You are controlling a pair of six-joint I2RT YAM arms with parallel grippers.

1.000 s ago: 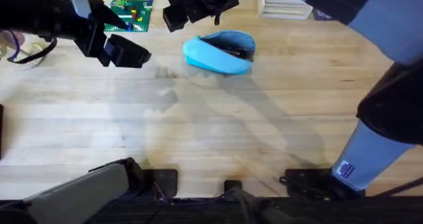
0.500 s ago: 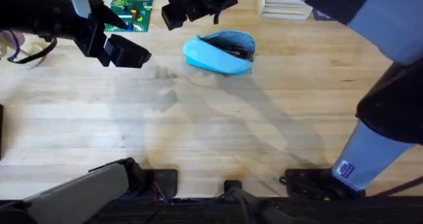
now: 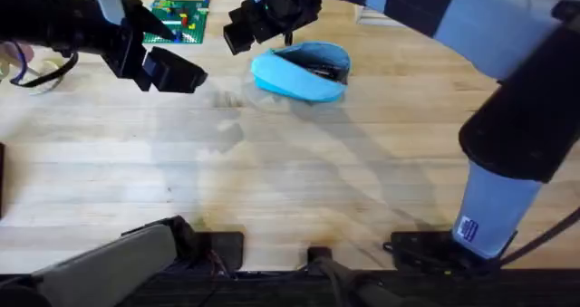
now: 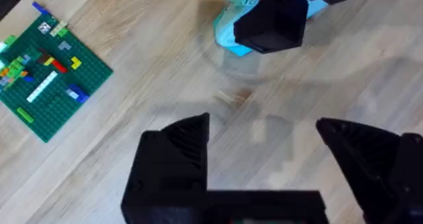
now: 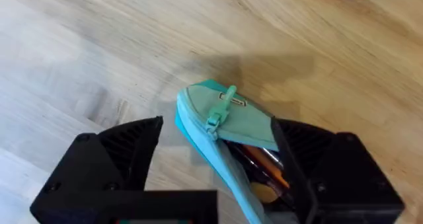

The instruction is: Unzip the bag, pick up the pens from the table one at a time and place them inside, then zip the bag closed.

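The left tool (image 3: 172, 73) hangs open and empty over the far-left counter (image 3: 290, 180), near a green brick plate (image 3: 181, 19), well apart from the work. In its own view its black fingers (image 4: 178, 151) stand wide over bare wood.

Further right, the right tool (image 3: 245, 28) hovers just above the left end of the bag (image 3: 302, 71), which lies far of centre on the counter. Its wrist view shows the jaws spread with nothing between them, straddling the zipper pull (image 5: 221, 108) at the bag's end. The bag gapes, and the pens (image 5: 261, 168) appear to lie inside it (an orange barrel shows; the black one I cannot make out).

So the step in hand seems to be zipping closed. To do it well, the right tool should drop squarely onto the pull tab, pinch only the tab and not the fabric, then draw along the zipper line, low and straight. The soft bag will likely slide, so the left tool could pin its other end.
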